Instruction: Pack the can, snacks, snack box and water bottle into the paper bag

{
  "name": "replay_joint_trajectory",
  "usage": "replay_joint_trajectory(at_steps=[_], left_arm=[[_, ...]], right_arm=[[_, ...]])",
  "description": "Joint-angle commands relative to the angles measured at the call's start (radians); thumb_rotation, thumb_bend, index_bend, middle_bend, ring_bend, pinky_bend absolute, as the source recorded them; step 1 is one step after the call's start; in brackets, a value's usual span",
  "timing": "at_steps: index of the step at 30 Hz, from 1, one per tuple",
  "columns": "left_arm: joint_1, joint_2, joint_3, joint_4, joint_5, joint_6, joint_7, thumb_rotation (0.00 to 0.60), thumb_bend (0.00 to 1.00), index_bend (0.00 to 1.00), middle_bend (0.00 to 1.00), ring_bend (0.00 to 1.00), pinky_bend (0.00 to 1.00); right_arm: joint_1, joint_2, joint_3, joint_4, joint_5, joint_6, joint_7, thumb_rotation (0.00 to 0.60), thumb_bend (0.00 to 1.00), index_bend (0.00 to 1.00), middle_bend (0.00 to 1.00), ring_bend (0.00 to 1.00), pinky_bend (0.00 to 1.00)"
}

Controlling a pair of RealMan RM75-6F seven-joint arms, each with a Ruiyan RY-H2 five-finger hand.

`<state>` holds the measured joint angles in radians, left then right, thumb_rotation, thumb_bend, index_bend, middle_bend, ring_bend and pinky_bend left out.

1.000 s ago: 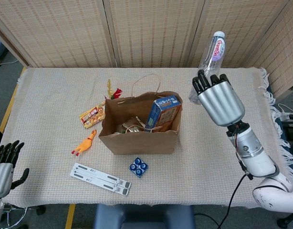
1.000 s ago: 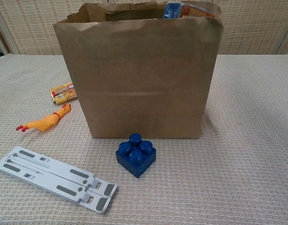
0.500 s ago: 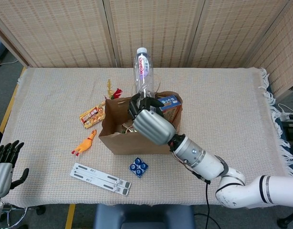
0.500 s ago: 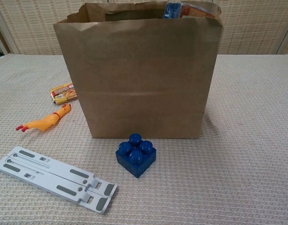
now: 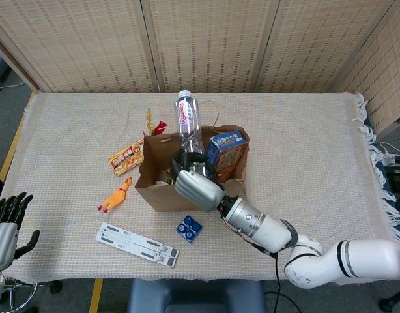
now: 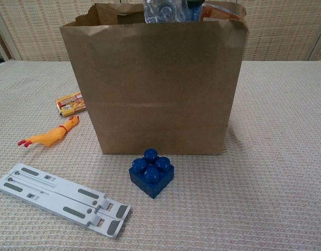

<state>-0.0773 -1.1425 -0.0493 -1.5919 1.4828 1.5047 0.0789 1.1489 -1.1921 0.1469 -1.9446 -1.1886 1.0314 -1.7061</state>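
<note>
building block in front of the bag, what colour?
Dark blue block; clearest in the chest view, just before the paper bag.

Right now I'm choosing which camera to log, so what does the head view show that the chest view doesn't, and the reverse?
Only the head view shows the right hand gripping the clear plastic water bottle, the open left hand and the blue snack box. Only the chest view shows the brown paper bag's plain front wall face-on. Both show the bag, the bottle, the blue toy brick, yellow rubber chicken, white folding stand and orange snack packet.
</note>
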Motion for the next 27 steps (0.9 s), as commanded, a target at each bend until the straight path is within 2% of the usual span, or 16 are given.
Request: replay_joint_trajectory(at_steps=[1,4,6,9,11,12,14,15,20,27], left_arm=[[0.000,0.000,0.000,0.000,0.000,0.000,-0.001,0.600,0.38,0.06,0.00,0.00,0.00],[0.000,0.001,0.000,0.000,0.000,-0.001,-0.002,0.600,0.38,0.06,0.00,0.00,0.00],[0.000,0.002,0.000,0.000,0.000,-0.002,-0.003,0.600,0.38,0.06,0.00,0.00,0.00],[-0.001,0.002,0.000,0.000,0.000,-0.002,-0.004,0.600,0.38,0.06,0.00,0.00,0.00],[-0.001,0.002,0.001,-0.001,0.000,-0.002,-0.005,0.600,0.38,0.06,0.00,0.00,0.00],[-0.001,0.003,0.001,-0.001,0.000,-0.003,-0.005,0.600,0.38,0.06,0.00,0.00,0.00],[-0.001,0.004,0.001,-0.001,0.001,-0.004,-0.007,0.600,0.38,0.06,0.00,0.00,0.00],[-0.001,0.004,0.001,-0.001,0.001,-0.004,-0.007,0.600,0.38,0.06,0.00,0.00,0.00],[-0.001,0.004,0.001,-0.001,0.001,-0.004,-0.006,0.600,0.38,0.06,0.00,0.00,0.00],[-0.001,0.003,0.001,-0.002,0.000,-0.003,-0.002,0.600,0.38,0.06,0.00,0.00,0.00]], right_arm=[[0.008,-0.017,-0.016,-0.009,0.055,0.008,-0.045,0.600,0.29,0.71,0.62,0.64,0.65],[0.025,-0.017,-0.029,-0.014,0.076,-0.014,-0.052,0.600,0.29,0.69,0.62,0.63,0.63],[0.031,-0.020,-0.033,-0.014,0.079,-0.014,-0.049,0.600,0.28,0.64,0.61,0.60,0.62],[0.032,-0.023,-0.034,-0.014,0.081,-0.010,-0.049,0.600,0.23,0.52,0.54,0.51,0.57],[0.027,-0.033,-0.032,-0.022,0.112,0.016,-0.050,0.600,0.13,0.27,0.36,0.33,0.47],[0.025,-0.041,-0.027,-0.025,0.132,0.047,-0.069,0.600,0.10,0.18,0.29,0.27,0.43],[0.027,-0.058,-0.025,-0.037,0.154,0.090,-0.107,0.600,0.07,0.06,0.21,0.18,0.35],[0.029,-0.063,-0.027,-0.042,0.157,0.103,-0.116,0.600,0.06,0.03,0.18,0.15,0.33],[0.029,-0.072,-0.036,-0.051,0.141,0.137,-0.111,0.600,0.01,0.00,0.07,0.05,0.22],[0.030,-0.074,-0.044,-0.053,0.098,0.156,-0.081,0.600,0.00,0.00,0.05,0.04,0.21]])
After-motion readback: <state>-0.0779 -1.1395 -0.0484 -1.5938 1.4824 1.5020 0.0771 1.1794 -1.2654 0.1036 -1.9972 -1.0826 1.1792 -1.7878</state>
